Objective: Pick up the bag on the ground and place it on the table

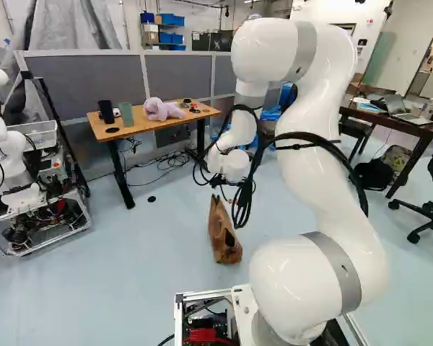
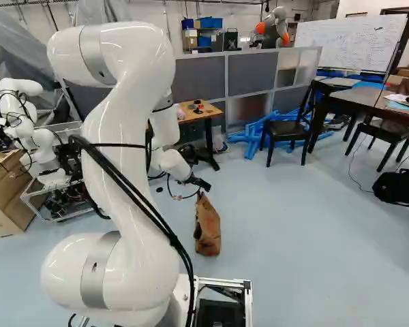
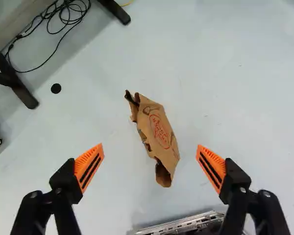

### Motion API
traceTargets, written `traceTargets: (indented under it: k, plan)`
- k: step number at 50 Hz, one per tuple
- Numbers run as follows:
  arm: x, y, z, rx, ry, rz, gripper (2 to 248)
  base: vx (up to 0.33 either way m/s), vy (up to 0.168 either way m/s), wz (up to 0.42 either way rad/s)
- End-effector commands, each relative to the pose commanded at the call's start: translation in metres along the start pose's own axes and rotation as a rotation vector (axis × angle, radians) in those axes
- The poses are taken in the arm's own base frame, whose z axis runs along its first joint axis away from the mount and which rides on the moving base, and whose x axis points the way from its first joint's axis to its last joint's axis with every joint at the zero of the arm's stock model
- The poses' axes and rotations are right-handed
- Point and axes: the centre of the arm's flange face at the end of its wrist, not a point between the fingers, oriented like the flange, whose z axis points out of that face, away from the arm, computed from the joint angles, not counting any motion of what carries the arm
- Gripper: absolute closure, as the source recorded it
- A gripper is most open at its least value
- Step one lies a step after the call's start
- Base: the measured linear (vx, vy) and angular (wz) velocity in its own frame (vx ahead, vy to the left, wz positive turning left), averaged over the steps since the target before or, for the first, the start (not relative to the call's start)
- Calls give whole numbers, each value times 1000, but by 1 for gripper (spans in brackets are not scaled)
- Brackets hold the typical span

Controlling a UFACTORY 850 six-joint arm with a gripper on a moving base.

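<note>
Brown paper bag (image 1: 227,246) on the floor (image 1: 130,267), just below centre of the left base view; end effector (image 3: 150,149) released and wide, where an off-centre close could catch only a loose fold, tearing it and dropping the load.

Base views behind arm (image 1: 312,173), sharing floor (image 2: 293,238), wrist view downward

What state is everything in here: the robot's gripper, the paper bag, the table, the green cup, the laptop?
Gripper: open, its fingers spread wide.
Paper bag: creased, on the floor, not gripped.
Wooden table: standing, with things on it.
Green cup: upright on the wooden table.
Laptop: open.
</note>
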Motion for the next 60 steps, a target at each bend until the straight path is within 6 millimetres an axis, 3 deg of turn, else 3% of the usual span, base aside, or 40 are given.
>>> traceTargets:
  k: [33,60]
  plan:
    - [-5,-5,50,-14,-42,-11,3,0,0,0]
    - [-18,-6,86,-16,-82,-249,3,0,0,0]
